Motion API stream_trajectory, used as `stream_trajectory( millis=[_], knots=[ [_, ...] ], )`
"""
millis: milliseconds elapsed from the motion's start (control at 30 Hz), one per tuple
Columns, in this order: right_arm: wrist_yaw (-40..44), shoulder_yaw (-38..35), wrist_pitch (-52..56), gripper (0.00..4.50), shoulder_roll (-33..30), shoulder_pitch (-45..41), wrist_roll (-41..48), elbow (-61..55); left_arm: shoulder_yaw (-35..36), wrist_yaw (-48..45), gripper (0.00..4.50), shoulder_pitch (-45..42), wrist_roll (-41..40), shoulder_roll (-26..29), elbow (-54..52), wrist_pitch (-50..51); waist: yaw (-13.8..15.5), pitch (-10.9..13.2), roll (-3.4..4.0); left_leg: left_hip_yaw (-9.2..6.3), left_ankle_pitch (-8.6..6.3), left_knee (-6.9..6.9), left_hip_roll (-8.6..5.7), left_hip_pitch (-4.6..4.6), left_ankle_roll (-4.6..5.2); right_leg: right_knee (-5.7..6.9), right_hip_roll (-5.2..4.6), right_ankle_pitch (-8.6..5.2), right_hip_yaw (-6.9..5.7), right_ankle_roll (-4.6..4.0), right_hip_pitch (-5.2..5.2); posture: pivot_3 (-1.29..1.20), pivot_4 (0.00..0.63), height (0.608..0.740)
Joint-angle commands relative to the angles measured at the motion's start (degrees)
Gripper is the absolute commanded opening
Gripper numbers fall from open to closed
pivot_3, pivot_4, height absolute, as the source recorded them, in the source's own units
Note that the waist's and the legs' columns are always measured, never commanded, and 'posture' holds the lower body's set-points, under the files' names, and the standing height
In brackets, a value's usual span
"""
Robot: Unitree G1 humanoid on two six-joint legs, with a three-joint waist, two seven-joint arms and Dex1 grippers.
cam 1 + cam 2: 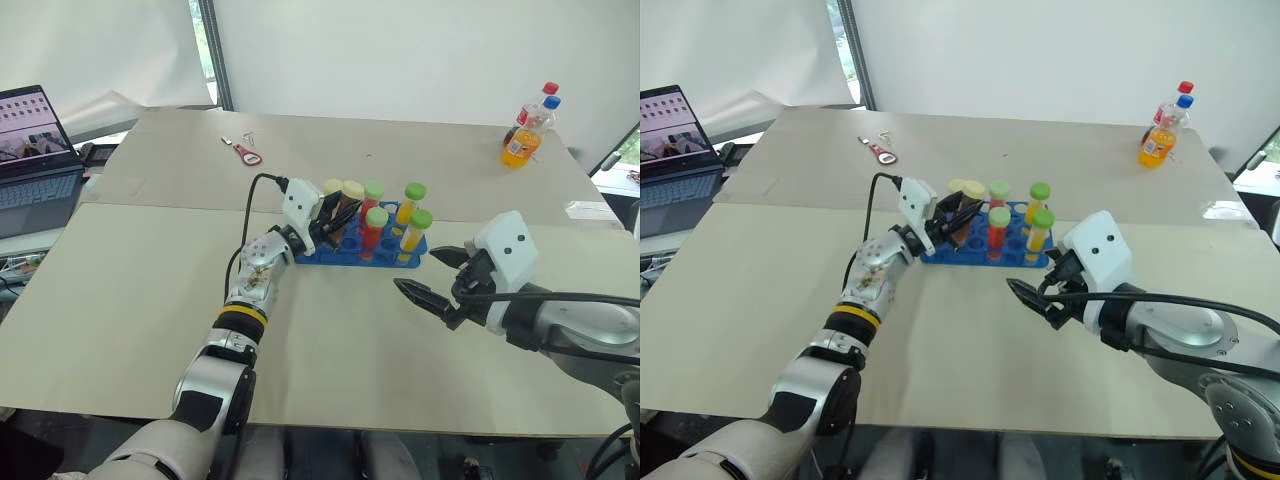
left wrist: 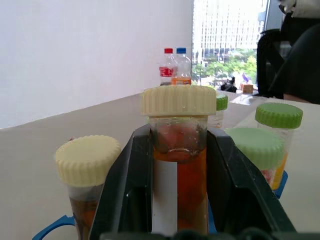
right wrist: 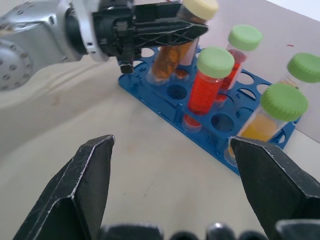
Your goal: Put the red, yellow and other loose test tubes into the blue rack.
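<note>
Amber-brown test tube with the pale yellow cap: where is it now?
In the head views, the amber-brown tube is clamped in the left gripper, tilted over the blue plastic rack's left end beside another pale-capped tube.

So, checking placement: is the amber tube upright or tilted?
Tilted: the amber tube leans in the left end effector, bottom at the rack.

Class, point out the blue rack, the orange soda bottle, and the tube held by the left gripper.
blue rack (image 3: pixel 205 135), right wrist view, top plate.
orange soda bottle (image 1: pixel 522 146), left eye view, body.
amber tube (image 2: pixel 180 175), left wrist view, body between fingers.
</note>
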Motion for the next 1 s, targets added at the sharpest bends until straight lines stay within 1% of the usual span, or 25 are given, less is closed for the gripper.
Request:
stream_trajectory(
  millis=[33,200,367,433,467,533,567,600,633,733,833,900,933,967,1000],
  knots=[
    [-2.22,-1.60,-0.08,4.09,0.00,-0.69,0.20,-1.31,0.23,1.95,0.92,1.51,0.74,-0.72,-0.69,-2.18,-0.05,0.00,0.00,-0.05,0.00,0.00,0.00,0.00,0.00,0.00,0.00,0.00,0.00,0.00,0.00,0.00,0.150,0.733],
    [-2.68,-1.90,-1.08,4.09,-0.55,-2.74,-0.97,0.52,0.02,2.46,0.92,4.62,0.47,-1.80,-1.96,-2.50,-0.13,-0.02,0.03,-0.18,0.00,0.00,0.00,0.03,0.00,0.00,0.00,0.00,0.00,0.00,0.02,0.00,0.150,0.733],
    [-1.73,-2.09,-1.05,4.09,-1.16,-3.81,-1.51,1.19,0.10,4.84,0.92,5.62,1.63,-1.82,-1.79,-4.18,-0.11,-0.03,0.03,-0.24,0.00,0.00,0.00,0.03,0.00,0.00,0.02,0.00,-0.01,0.00,0.03,0.00,0.150,0.733],
    [-1.42,-2.00,-1.06,4.09,-1.31,-4.30,-1.66,1.47,0.04,5.37,1.97,5.73,1.95,-1.51,-1.60,-4.61,-0.14,-0.03,0.03,-0.24,0.00,0.00,0.00,0.03,0.01,-0.01,0.02,0.00,-0.01,0.00,0.03,0.00,0.150,0.733],
    [-1.34,-1.84,-1.04,4.09,-1.34,-4.60,-1.73,1.63,0.12,5.21,2.29,5.76,1.76,-1.39,-1.63,-4.40,-0.14,-0.03,0.03,-0.23,0.00,0.00,0.00,0.03,0.01,-0.01,0.02,0.00,-0.01,0.00,0.03,0.00,0.150,0.733],
    [-1.11,-1.61,-1.01,4.09,-1.42,-5.00,-1.82,1.98,-0.35,4.19,3.22,5.95,2.04,-0.92,-2.06,-4.03,-0.17,-0.03,0.03,-0.23,0.00,0.00,0.00,0.04,0.01,0.01,0.02,0.00,-0.01,0.00,0.02,0.00,0.150,0.733],
    [-0.75,-1.63,-1.05,4.09,-1.55,-4.98,-1.92,2.15,-0.74,3.86,3.75,6.22,2.46,-0.67,-2.53,-4.14,-0.19,-0.03,0.03,-0.24,0.00,0.00,0.01,0.03,0.01,0.01,0.02,0.00,-0.01,0.00,0.01,0.00,0.150,0.733],
    [0.34,-1.41,-1.17,4.09,-2.17,-4.99,-2.26,2.36,-1.28,3.30,4.16,7.13,2.98,0.39,-4.16,-2.89,-0.20,-0.03,0.03,-0.24,0.00,0.00,0.01,0.03,0.01,0.01,0.03,0.00,-0.01,0.00,0.01,0.00,0.150,0.733],
    [1.76,-1.29,-1.54,4.09,-2.91,-4.87,-2.88,2.68,-1.66,2.82,4.42,8.31,3.38,1.61,-6.05,-1.61,-0.22,-0.03,0.03,-0.24,0.00,0.00,0.00,0.03,0.01,0.00,0.03,0.00,-0.01,0.00,0.01,0.00,0.150,0.733],
    [7.21,-1.71,-4.35,4.09,-5.76,-4.11,-6.26,4.99,-2.73,1.42,4.42,12.97,4.56,6.00,-13.01,1.53,-0.55,-0.04,0.05,-0.24,-0.01,-0.01,0.02,0.03,0.02,0.00,0.02,0.00,-0.01,0.00,0.01,0.00,0.150,0.733],
    [17.30,-1.70,-11.23,4.09,-10.15,-2.26,-11.47,7.95,-3.40,-1.57,4.42,18.78,4.08,12.38,-24.98,9.08,-0.82,-0.04,0.07,-0.24,-0.01,-0.04,0.05,0.04,0.02,0.01,0.02,0.00,0.00,0.00,-0.02,0.00,0.150,0.733],
    [24.59,-3.23,-14.94,4.09,-12.15,-0.41,-12.90,11.51,-4.74,-6.47,4.42,22.31,2.43,18.50,-34.39,18.27,-0.97,-0.04,0.06,-0.25,-0.01,-0.05,0.11,0.05,0.02,0.02,0.03,0.00,0.00,0.00,-0.03,0.00,0.150,0.733],
    [27.35,-3.86,-16.25,4.09,-12.79,0.36,-13.39,12.92,-5.60,-8.45,4.42,23.45,1.96,20.71,-37.68,21.81,-0.90,-0.04,0.07,-0.24,-0.01,-0.05,0.11,0.05,0.02,0.02,0.03,0.00,-0.01,0.00,-0.02,0.00,0.150,0.733],
    [30.66,-4.40,-17.96,4.29,-14.14,1.48,-14.69,14.75,-6.29,-10.87,4.48,25.16,2.28,24.23,-41.04,24.47,-0.78,-0.05,0.08,-0.25,-0.01,-0.04,0.12,0.06,0.02,0.02,0.02,0.00,-0.01,0.00,0.00,0.00,0.150,0.733],
    [33.35,-4.78,-19.23,4.29,-15.28,2.40,-15.86,16.38,-6.55,-13.09,4.48,26.50,2.19,27.36,-43.54,26.56,-0.68,-0.06,0.10,-0.24,-0.01,-0.04,0.14,0.11,0.02,0.02,0.01,0.00,-0.02,0.00,0.03,0.00,0.150,0.733]
  ],
)
